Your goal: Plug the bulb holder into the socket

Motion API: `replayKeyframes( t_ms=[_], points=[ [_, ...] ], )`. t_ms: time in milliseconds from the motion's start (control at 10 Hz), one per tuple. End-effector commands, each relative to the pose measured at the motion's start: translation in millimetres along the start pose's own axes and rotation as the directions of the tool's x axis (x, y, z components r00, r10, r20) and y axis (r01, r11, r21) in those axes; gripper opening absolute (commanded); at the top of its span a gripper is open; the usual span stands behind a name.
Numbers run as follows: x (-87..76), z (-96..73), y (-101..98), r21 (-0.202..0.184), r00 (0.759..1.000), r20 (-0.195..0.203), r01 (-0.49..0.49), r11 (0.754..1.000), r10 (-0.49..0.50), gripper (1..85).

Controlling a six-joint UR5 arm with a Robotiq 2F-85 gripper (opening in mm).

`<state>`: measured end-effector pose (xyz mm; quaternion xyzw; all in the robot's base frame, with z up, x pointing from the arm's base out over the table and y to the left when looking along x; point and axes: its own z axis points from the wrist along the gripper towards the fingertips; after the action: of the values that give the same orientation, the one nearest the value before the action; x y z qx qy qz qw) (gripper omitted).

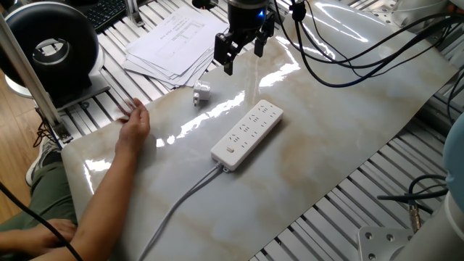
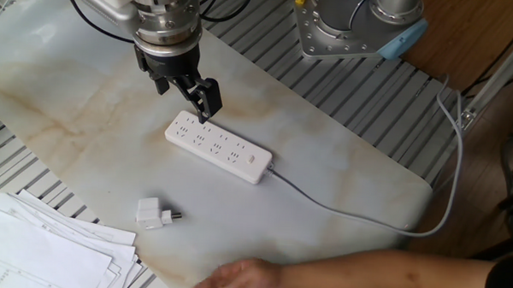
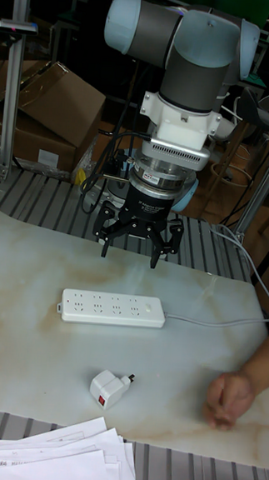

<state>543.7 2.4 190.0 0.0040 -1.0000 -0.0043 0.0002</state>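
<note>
The bulb holder (image 3: 109, 387) lies on its side on the table (image 1: 341, 138), its metal pins pointing sideways and its small red mark facing the tall fixed view. It sits apart from the socket (image 3: 114, 308), between that strip and a loose stack of papers (image 1: 170, 47) at the table edge. Nothing is touching it, and none of the strip's outlets is occupied. A grey cable (image 2: 357, 218) runs off the table from the strip's switch end.

The claw (image 3: 129, 255) hangs above the far end of the socket, the end away from the switch. Its 3 fingers are spread apart with nothing between them. A person's hand (image 2: 239, 278) rests on the table near the edge, on the bulb holder's side of the strip, but not touching either thing.

We judge the task to be at its 1st step: the pick has not begun. The next move calls for carrying the claw across the strip to the bulb holder, dropping over its blocky body and closing there so that the pins stay free. We would then need to turn the pins downward before lining them up over an outlet, and the hand so close by calls for caution
</note>
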Motion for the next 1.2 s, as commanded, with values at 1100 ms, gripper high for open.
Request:
replayKeyframes(
  t_ms=[1100],
  points=[
    [12.2,-1.5,35.1,-0.076,0.999,-0.042,0.003,0.997,-0.006,1.3]
  ],
)
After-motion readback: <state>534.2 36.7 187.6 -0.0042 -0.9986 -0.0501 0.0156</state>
